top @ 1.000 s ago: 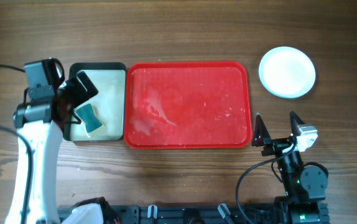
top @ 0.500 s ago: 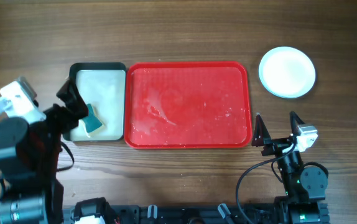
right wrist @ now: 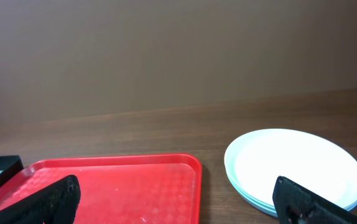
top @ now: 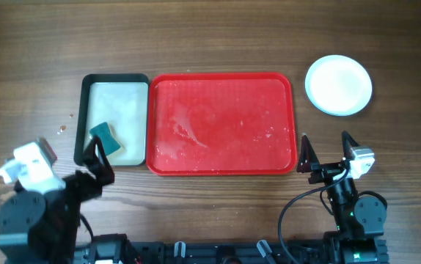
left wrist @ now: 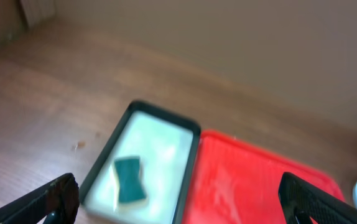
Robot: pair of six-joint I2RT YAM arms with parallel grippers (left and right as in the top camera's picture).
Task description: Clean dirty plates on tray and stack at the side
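Observation:
The plates [top: 338, 85] are stacked on the bare table at the far right, clear of the tray. The top one is white, and a pale turquoise rim shows beneath it on the plates [right wrist: 293, 162] in the right wrist view. The red tray [top: 221, 123] lies in the middle with wet smears and nothing on it. My right gripper [top: 326, 147] hangs open and empty at the front, between the tray's right end and the stack. My left gripper [left wrist: 181, 205] is open and empty near the front left, and one of its fingers [top: 97, 160] reaches over the near edge of the small tray.
A black-rimmed tray [top: 115, 76] with a pale, wet inside adjoins the red tray's left side. A teal sponge [top: 105, 138] lies in its near part. Small drops [top: 62, 129] mark the wood to its left.
My left arm has drawn back from farther over the black-rimmed tray to the front left of the table. The sponge stays in that tray. The right arm and the plates have not moved.

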